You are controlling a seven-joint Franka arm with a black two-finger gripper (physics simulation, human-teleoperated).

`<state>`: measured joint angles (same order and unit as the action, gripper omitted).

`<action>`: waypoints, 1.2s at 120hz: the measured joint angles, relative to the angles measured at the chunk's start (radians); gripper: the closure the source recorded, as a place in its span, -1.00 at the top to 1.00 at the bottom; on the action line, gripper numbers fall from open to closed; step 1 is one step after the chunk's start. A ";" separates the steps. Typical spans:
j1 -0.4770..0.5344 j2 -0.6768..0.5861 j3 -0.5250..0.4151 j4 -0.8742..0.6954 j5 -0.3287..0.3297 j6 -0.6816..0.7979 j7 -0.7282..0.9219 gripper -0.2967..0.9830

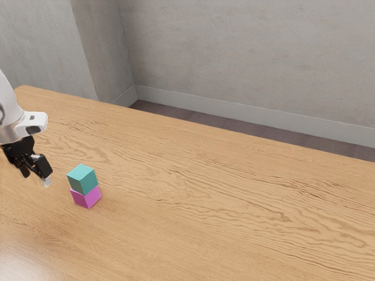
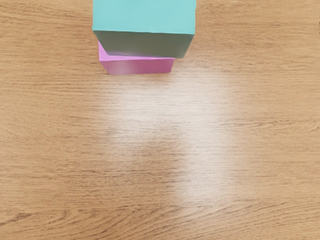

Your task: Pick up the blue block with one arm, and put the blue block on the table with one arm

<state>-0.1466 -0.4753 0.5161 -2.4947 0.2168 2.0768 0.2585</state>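
While the blue block (image 1: 81,180) sits level atop the pink block (image 1: 85,198), the jaws (image 1: 36,178) stand wide.

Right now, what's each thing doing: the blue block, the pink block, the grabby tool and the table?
blue block: sitting on top of the pink block, not held
pink block: under the blue block, resting on the table
tool: open, empty, beside the stack
table: holding up the two stacked blocks
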 joint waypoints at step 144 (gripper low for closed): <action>-0.094 0.494 0.015 0.311 -0.260 0.035 0.184 0.54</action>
<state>-0.2404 0.0182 0.5308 -2.1833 -0.0427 2.1121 0.4430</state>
